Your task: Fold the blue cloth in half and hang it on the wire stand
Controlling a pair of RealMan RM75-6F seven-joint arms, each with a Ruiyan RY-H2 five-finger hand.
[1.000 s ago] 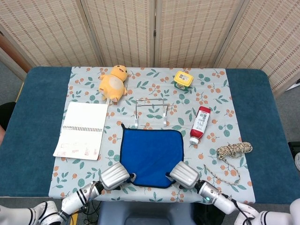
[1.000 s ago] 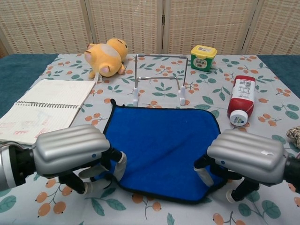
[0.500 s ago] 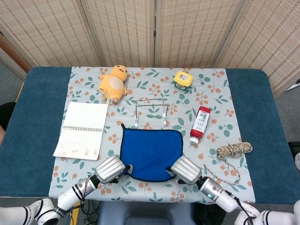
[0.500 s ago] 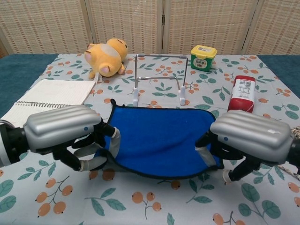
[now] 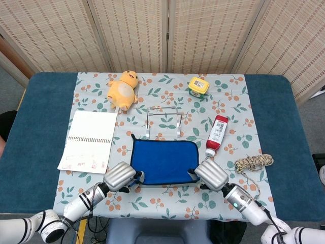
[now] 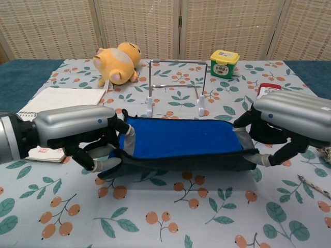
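Mid-fold, by the look of it: near edge of the blue cloth (image 6: 181,142) lifted off the table (image 5: 45,96) and carried toward the far edge, dark underside showing along the raised hem in the chest view. Left hand (image 6: 85,135) pinching the near-left corner, fingers curled around the hem; right hand (image 6: 287,124) gripping the near-right corner likewise, cloth stretched fairly taut between the two. Far edge of the cloth lying flat on the floral tablecloth (image 5: 167,201), just near of the wire stand (image 6: 176,85), which stands upright and bare. Fold judged roughly halfway over, not yet laid down. Next move likely calls for bringing both corners farther, level with each other, to meet the far edge squarely, then regripping the doubled cloth to lift and drape it over the stand's top bar. Care needed to keep both hands in step, or a skewed fold. Off to the sides: notebook (image 5: 89,140) left, plush toy (image 5: 123,89) far left, red bottle (image 5: 217,133) right, yellow tub (image 5: 198,85) far right, rope (image 5: 253,163) near right.
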